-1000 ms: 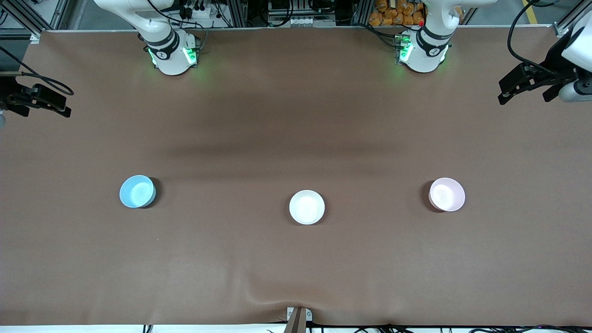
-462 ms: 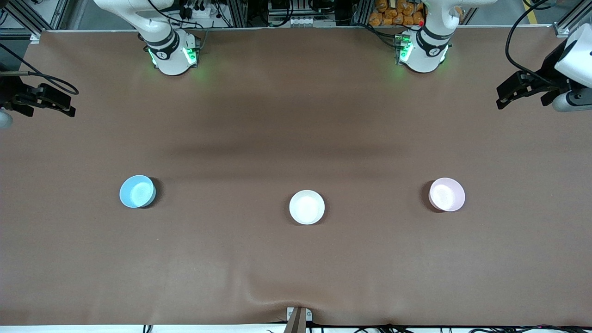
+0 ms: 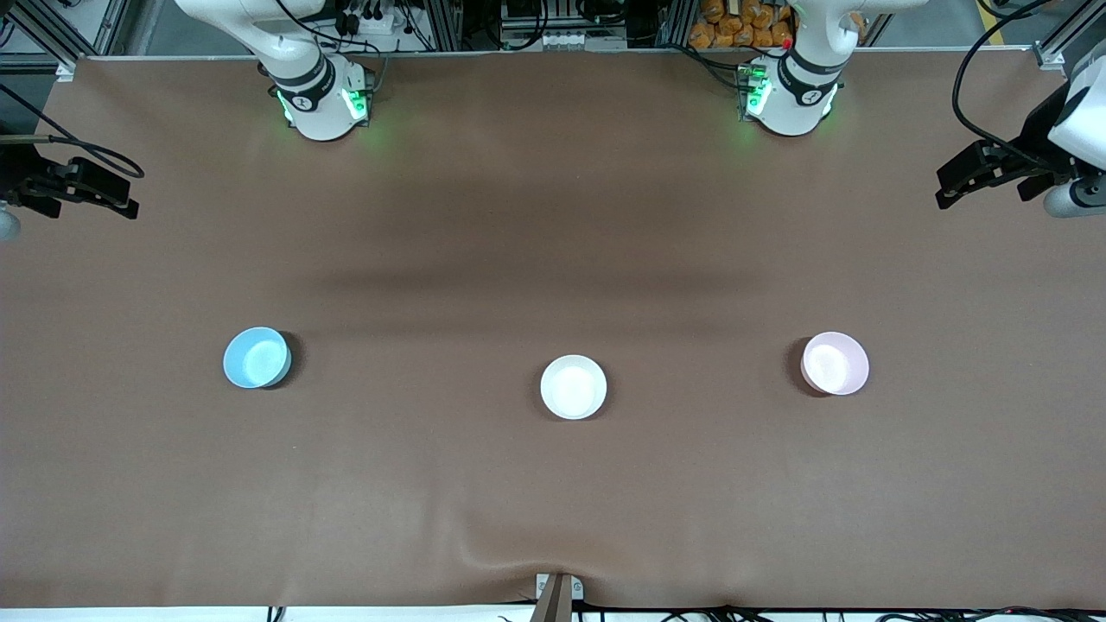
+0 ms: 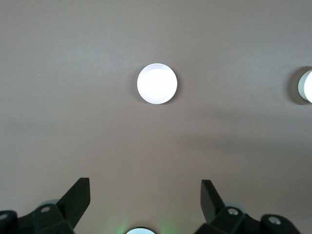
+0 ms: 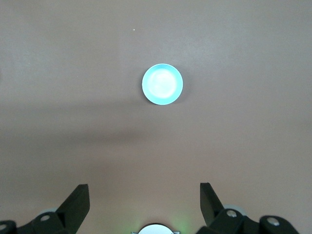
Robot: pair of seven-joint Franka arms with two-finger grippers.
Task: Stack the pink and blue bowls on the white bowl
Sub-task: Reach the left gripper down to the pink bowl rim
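On the brown desk (image 3: 553, 242), three bowls sit upright in a loose row, well apart from one another. White bowl (image 3: 574, 387) at the middle of the row, a touch nearer the front camera than the other two. Blue bowl (image 3: 257, 357) toward the right arm's end of the desk; pink bowl (image 3: 835, 364) toward the left arm's end. Nothing stacked yet; each bowl stands alone on the cloth.

Clock-face notes, front view, white bowl as dial centre: blue bowl at about 9 o'clock, pink bowl at about 3 o'clock, both tipped slightly toward 12.

Left claw (image 3: 950, 181) hangs high over the desk edge at the left arm's end, released, fingers spread wide, nothing between them. From it, the pink bowl lies toward 7 o'clock in the front view, well apart. Left wrist view: both dark fingers (image 4: 78, 197) frame bare cloth, with the pink bowl (image 4: 157, 84) at 12 o'clock from the gap, washed out nearly white by glare, and the white bowl (image 4: 306, 86) cut by the frame edge at about 2 o'clock.

Right claw (image 3: 112, 197) hangs over the desk edge at the right arm's end, likewise released and empty. Blue bowl lies toward 5 o'clock from it in the front view, well apart. Right wrist view: fingers (image 5: 78, 200) splayed, blue bowl (image 5: 163, 84) at 12 o'clock from the gap.
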